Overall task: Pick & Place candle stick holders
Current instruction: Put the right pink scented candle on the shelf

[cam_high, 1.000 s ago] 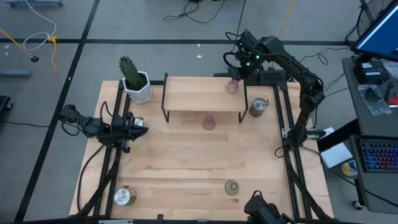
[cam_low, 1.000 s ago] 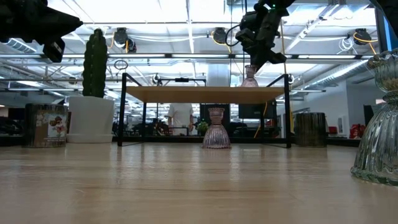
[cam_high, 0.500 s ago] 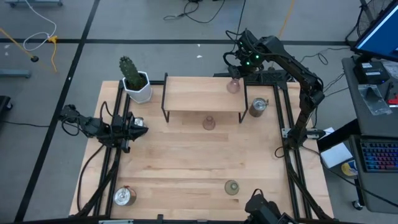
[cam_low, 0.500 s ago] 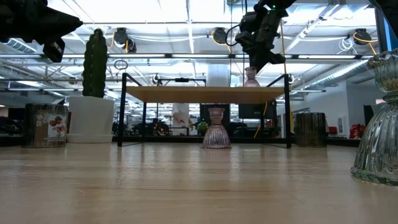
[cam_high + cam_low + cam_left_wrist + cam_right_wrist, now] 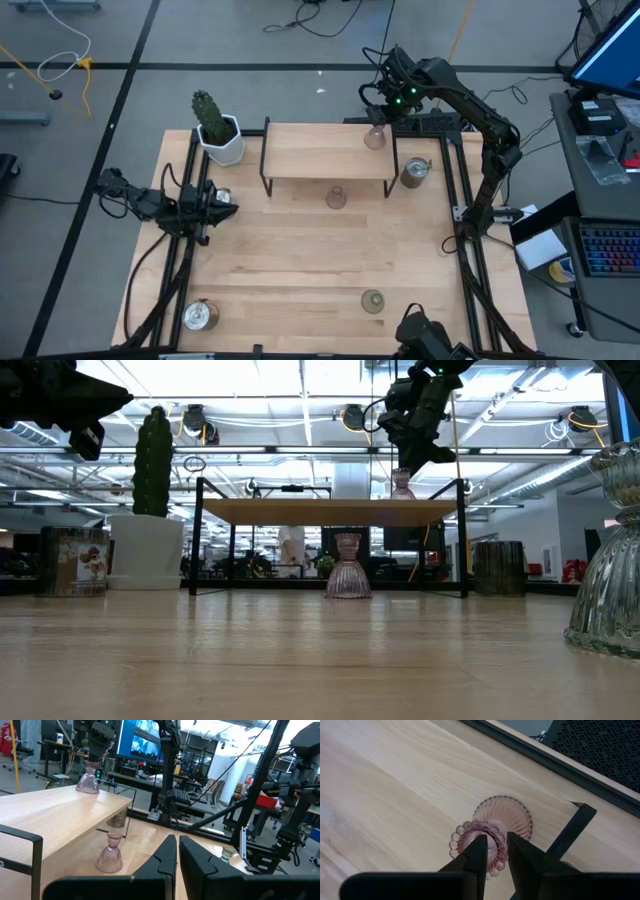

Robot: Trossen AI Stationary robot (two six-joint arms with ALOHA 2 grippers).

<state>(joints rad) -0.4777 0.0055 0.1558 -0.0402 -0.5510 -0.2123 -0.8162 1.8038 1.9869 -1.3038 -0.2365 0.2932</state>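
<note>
Two pink holders: one (image 5: 375, 138) at upper centre, one (image 5: 336, 197) mid-frame; one green holder (image 5: 372, 300) low. Three silver cups (image 5: 414, 172) (image 5: 200, 316) (image 5: 221, 196); one cactus pot (image 5: 222, 142).

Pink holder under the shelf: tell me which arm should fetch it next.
Left. Its hand is free, pointing toward that pink holder. The right hand is up at the holder on the shelf.
</note>
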